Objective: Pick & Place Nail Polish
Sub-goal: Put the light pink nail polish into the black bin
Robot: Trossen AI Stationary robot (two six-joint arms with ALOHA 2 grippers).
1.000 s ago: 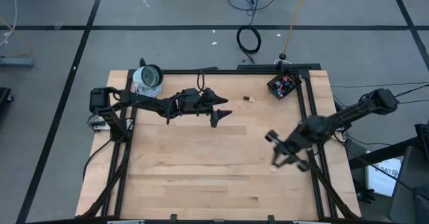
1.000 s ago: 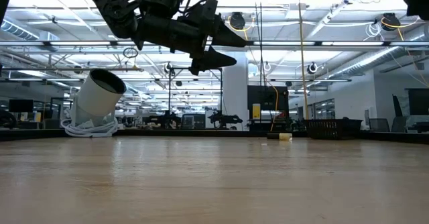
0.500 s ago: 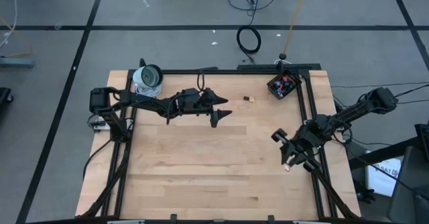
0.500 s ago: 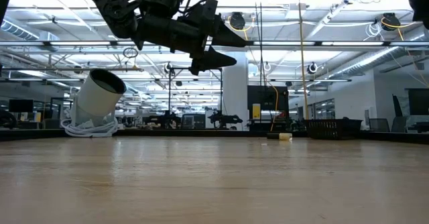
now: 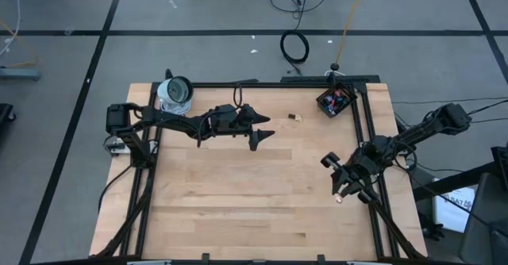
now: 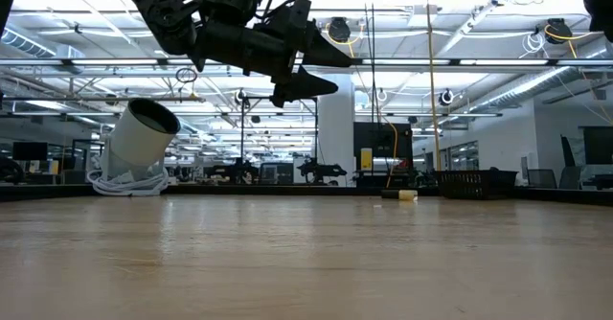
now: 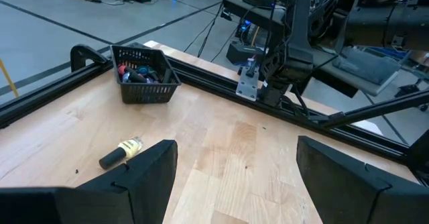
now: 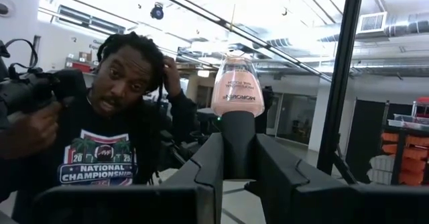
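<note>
My right gripper (image 5: pixel 341 189) hangs over the table's right side, shut on a pink nail polish bottle (image 8: pixel 237 86) with a dark cap. Another nail polish bottle (image 7: pixel 122 152), beige with a dark cap, lies on its side on the wood at the far middle (image 5: pixel 295 117). A small black basket (image 5: pixel 335 100) at the far right corner holds several more bottles. My left gripper (image 5: pixel 268 128) is open above the table's far middle, level, pointing toward the lying bottle and the basket, touching nothing. My right gripper pinches the bottle's dark cap (image 8: pixel 234 143) between its two fingers. The pink glass body sticks out past the fingertips, slanting upward toward the table's near edge. The bottle (image 5: pixel 339 197) is lifted clear of the table.
A white cylinder (image 5: pixel 175 93) on a coil of white cable stands at the far left corner. Black rails (image 5: pixel 361 130) frame the table's sides and far edge. A person (image 8: pixel 110 130) shows in the room beyond, in the right wrist view. Bare wood (image 5: pixel 238 193) fills the middle and near part.
My right gripper, with the pink bottle in it, has turned at the wrist and tipped its fingers upward; over the last half second it has kept still. My left gripper has stayed as it was.
</note>
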